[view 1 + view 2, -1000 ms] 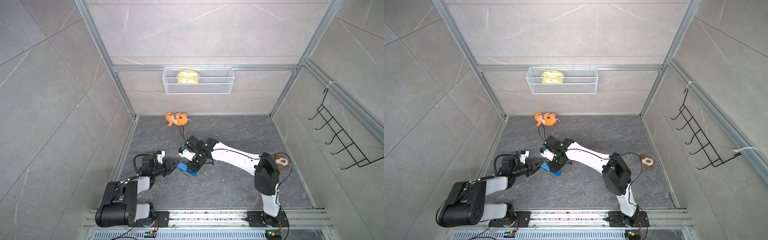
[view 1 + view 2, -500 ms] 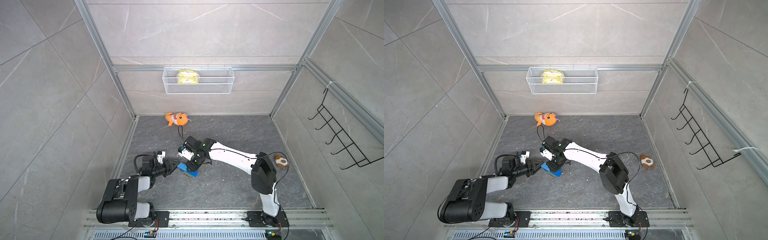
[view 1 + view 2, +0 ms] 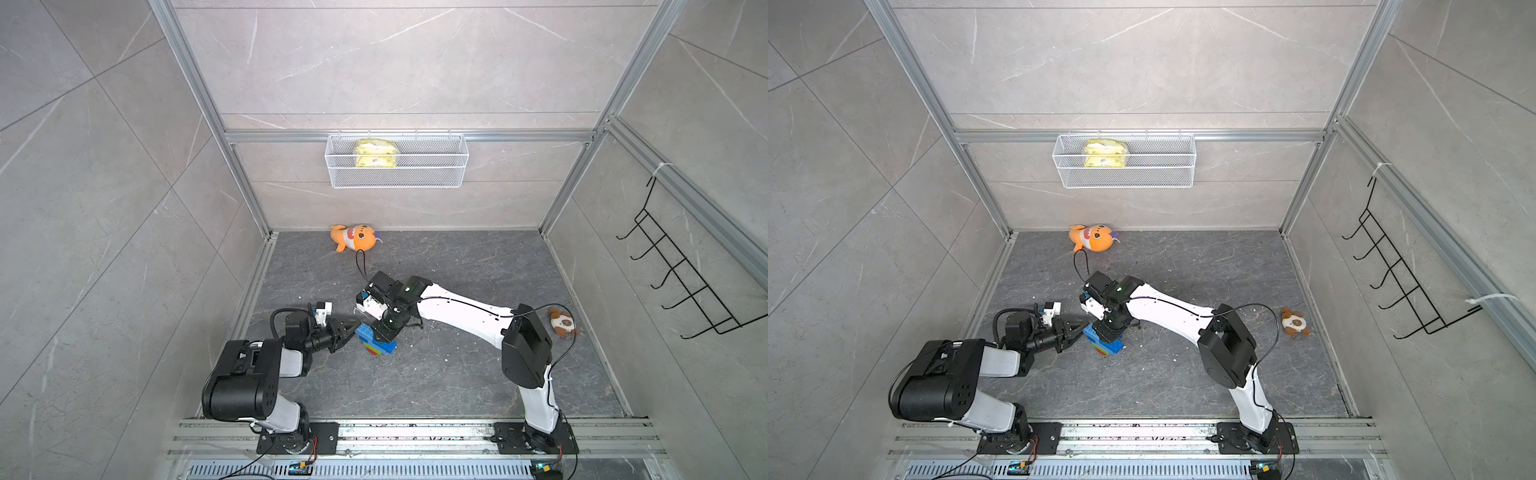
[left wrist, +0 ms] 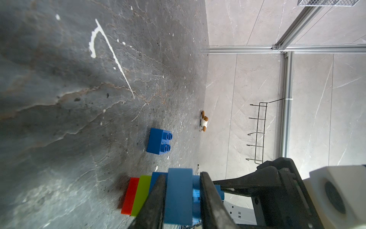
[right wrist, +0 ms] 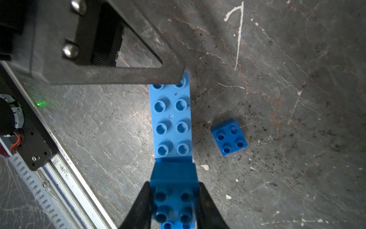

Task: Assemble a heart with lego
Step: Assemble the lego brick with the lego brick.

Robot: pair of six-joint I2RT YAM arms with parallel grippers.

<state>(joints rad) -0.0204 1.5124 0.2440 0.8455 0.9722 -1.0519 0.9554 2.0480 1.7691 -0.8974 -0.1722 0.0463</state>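
**Both grippers clamped on the heart stack**

You've got the heart (image 3: pixel 376 343) on the dark floor (image 3: pixel 436 382), front-left of ctr, btwn the two arms. Left wrist view shows the red layer (image 4: pixel 129 195) nearest the floor, the lime layer (image 4: pixel 141 195) next, and blue above.

Your left gripper (image 4: pixel 182 178) is nearly closed, w/ fingers (image 4: pixel 156 198) pressed on both sides of the long light-blue brick (image 5: pixel 171 119) at one end. Your right gripper (image 5: pixel 174 184) comes in from above, also narrow, pinching a darker blue square brick (image 5: pixel 174 173) just past that long brick's other end.

A loose blue brick (image 5: pixel 229 137) lies just beside the stack, touching nothing. The orange plush (image 3: pixel 355 237) sits well apart by the bk wall.
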